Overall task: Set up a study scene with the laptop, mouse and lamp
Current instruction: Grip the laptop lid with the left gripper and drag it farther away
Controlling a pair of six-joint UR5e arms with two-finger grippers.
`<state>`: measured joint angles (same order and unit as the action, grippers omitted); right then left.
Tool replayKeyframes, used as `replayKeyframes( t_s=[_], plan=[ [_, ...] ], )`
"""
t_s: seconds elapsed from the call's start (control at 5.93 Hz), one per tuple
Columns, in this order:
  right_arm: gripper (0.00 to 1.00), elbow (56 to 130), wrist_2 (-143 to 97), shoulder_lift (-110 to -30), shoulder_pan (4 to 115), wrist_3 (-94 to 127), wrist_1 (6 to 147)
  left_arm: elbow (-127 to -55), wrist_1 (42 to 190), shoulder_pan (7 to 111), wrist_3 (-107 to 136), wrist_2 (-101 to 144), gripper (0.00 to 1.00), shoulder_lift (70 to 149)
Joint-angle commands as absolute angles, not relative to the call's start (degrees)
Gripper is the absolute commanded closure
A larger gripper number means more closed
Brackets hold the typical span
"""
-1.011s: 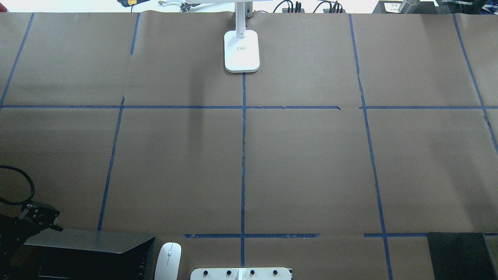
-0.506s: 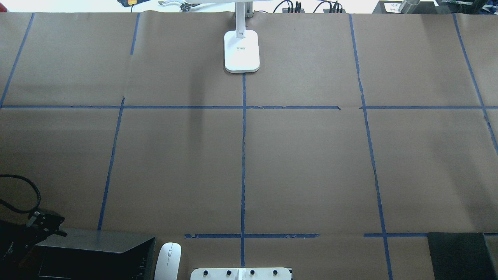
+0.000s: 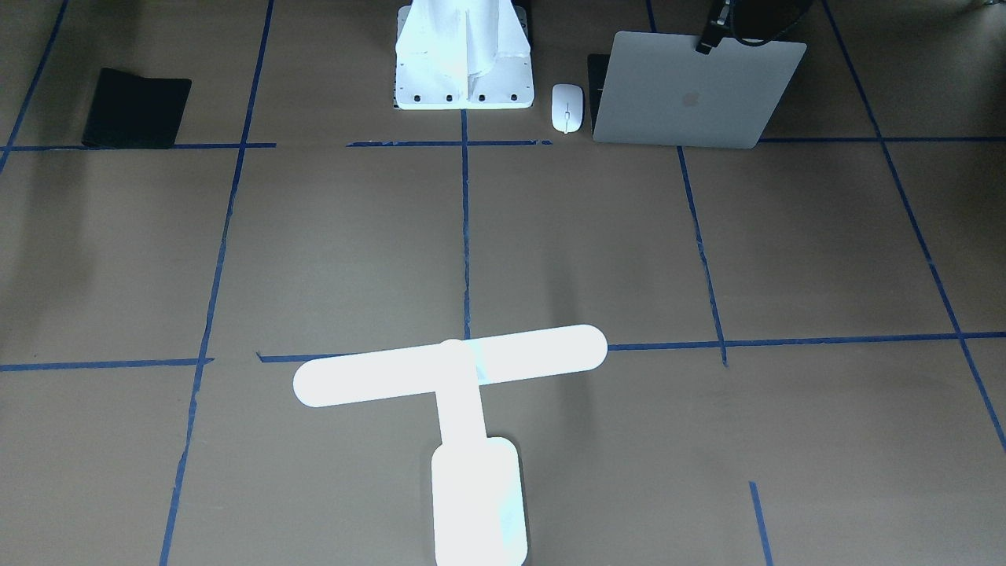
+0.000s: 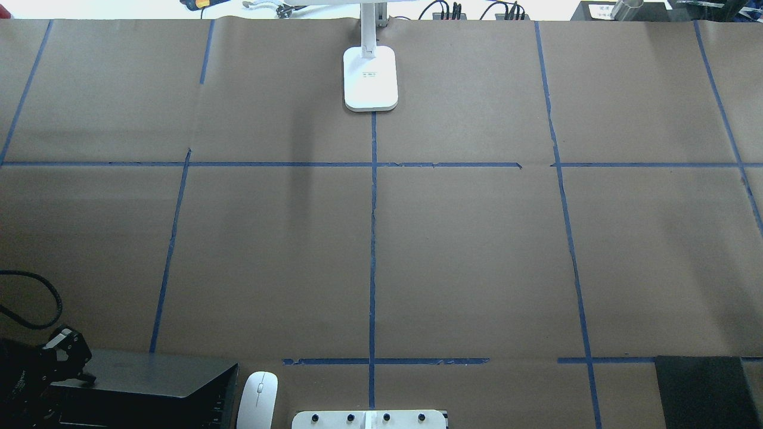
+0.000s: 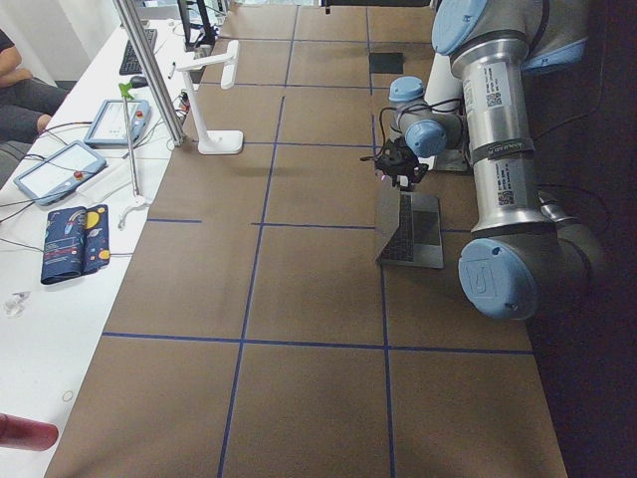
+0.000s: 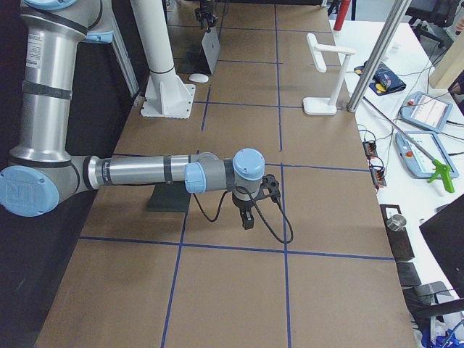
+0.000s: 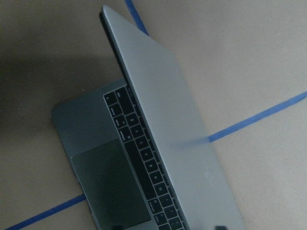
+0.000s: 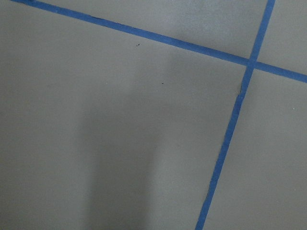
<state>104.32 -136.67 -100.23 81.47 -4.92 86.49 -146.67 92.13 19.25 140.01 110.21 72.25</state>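
Observation:
The grey laptop (image 4: pixel 155 372) stands half open at the near left of the table, with its lid back facing away from me. It also shows in the front view (image 3: pixel 692 94) and the left wrist view (image 7: pixel 163 105). My left gripper (image 4: pixel 76 370) is at the lid's upper edge (image 3: pixel 707 43). Its fingertips show apart at the wrist view's bottom edge, so it is open around the lid. The white mouse (image 4: pixel 257 398) lies just right of the laptop. The glowing white lamp (image 3: pixel 452 365) stands at the far middle on its base (image 4: pixel 370 77). My right gripper (image 6: pixel 246 217) hovers over bare paper; it is open.
A thin black mat (image 4: pixel 700 390) lies at the near right. The white bolted mount block (image 4: pixel 369 419) sits at the near middle. Blue tape lines (image 4: pixel 372 238) grid the brown paper. Tablets and cables (image 5: pixel 70 169) lie beyond the far edge.
My left gripper has moved down the overhead view toward the near edge. The lid's free edge has moved the same way with it. The mouse and lamp have not moved.

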Motion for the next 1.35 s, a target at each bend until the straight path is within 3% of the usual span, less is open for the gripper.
replayKeyframes(
  t_s=[0.0, 0.84, 1.01, 1.18],
  plan=[
    [0.0, 104.2, -136.7, -100.2, 81.5, -4.9, 86.5, -146.6, 92.1, 19.4, 142.3, 110.1, 1.0, 72.5],
    [0.0, 104.2, -136.6, -100.3, 81.5, -4.9, 86.6, -149.1, 91.7, 38.6, 138.8, 110.1, 1.0, 73.9],
    [0.0, 103.0, -136.6, -100.2, 81.5, -5.0, 86.4, -147.8, 91.5, 41.7, 135.0, 109.9, 1.0, 77.3],
    [0.0, 102.7, -136.6, -100.1, 81.5, -5.0, 85.9, -141.2, 91.5, 44.5, 131.9, 109.7, 1.0, 86.5]
  ],
)
